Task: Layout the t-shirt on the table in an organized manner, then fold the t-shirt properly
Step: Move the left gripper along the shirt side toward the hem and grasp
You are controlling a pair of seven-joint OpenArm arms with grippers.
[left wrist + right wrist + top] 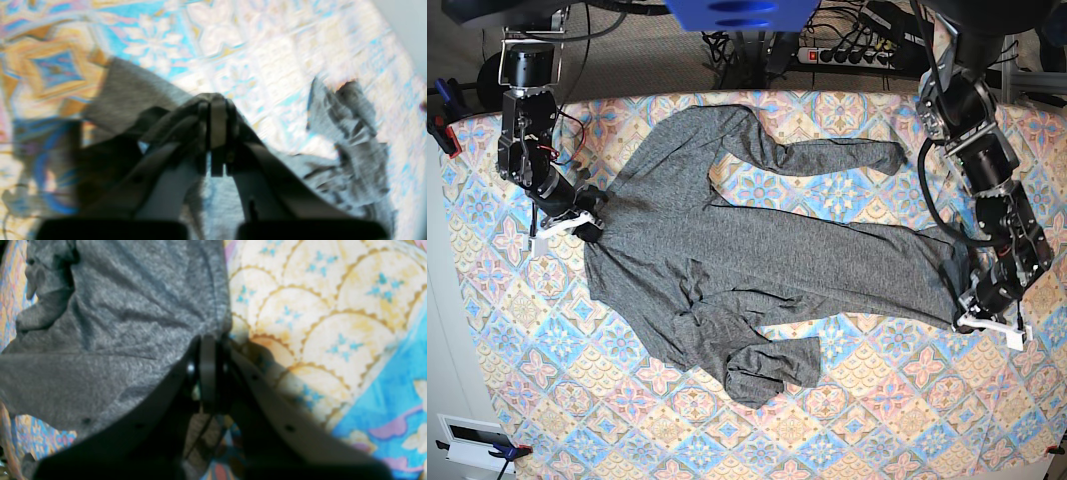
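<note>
I see the t-shirt (727,250) spread across the table (877,400). My left gripper (972,305) clamps its edge at 3 o'clock; my right gripper (592,215) clamps fabric at 9 o'clock.

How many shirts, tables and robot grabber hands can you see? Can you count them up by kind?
Heather dark-grey long-sleeved knit t-shirt: 1
Table with blue, pink and cream floral tile cloth: 1
Robot grippers, left gripper and right gripper, both shut on the t-shirt's edges: 2
Total: 4
</note>
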